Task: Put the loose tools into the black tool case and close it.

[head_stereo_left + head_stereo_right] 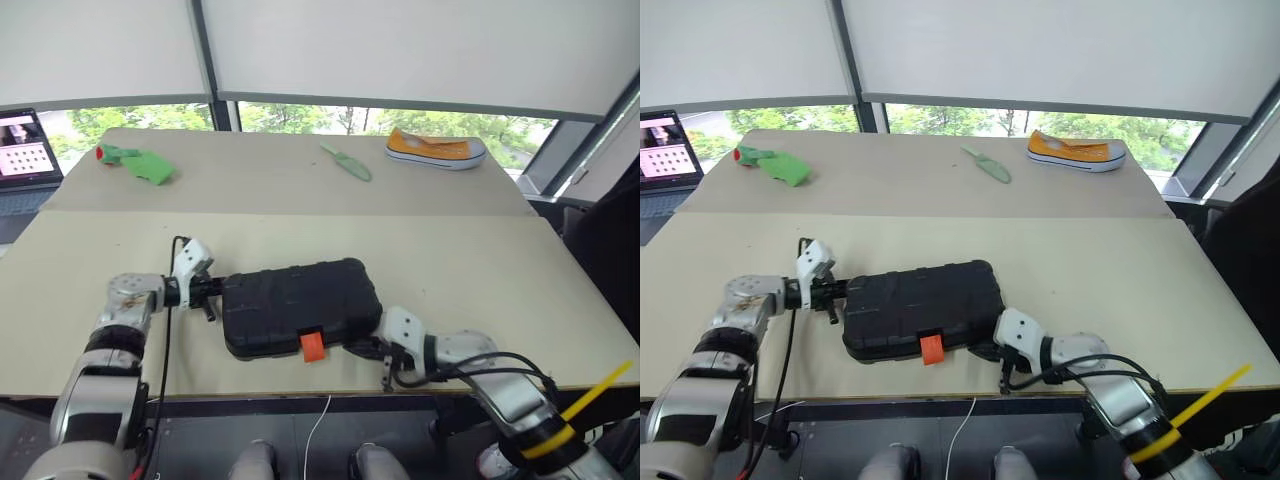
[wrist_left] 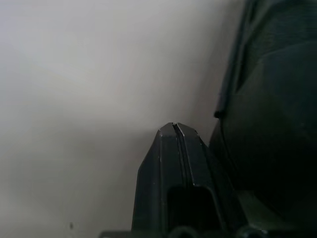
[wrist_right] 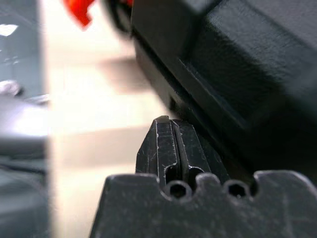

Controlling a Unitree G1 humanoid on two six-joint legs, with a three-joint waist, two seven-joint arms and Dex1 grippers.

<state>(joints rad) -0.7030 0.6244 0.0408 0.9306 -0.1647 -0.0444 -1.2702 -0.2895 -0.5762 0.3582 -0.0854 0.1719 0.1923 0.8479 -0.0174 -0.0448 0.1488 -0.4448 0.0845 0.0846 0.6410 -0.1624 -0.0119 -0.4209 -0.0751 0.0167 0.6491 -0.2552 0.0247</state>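
The black rounded-rectangular plastic tool case [image 1: 300,305] lies lid-down near the front edge of the pale counter [image 1: 480,270], its small orange latch [image 1: 312,346] facing the front edge. My left jaws [image 1: 208,300] are pressed together, holding nothing, against the case's left end; my right jaws [image 1: 385,372] are likewise together and empty, tucked at its front right corner beside the front edge. I see no loose tools on the counter, so I judge them inside and the latching as the remaining work. The risk is the case sliding: a push from one side unmatched by the other could skid it off the front edge. Closed tips could also slip off the rounded plastic, leaving the latch unfastened.
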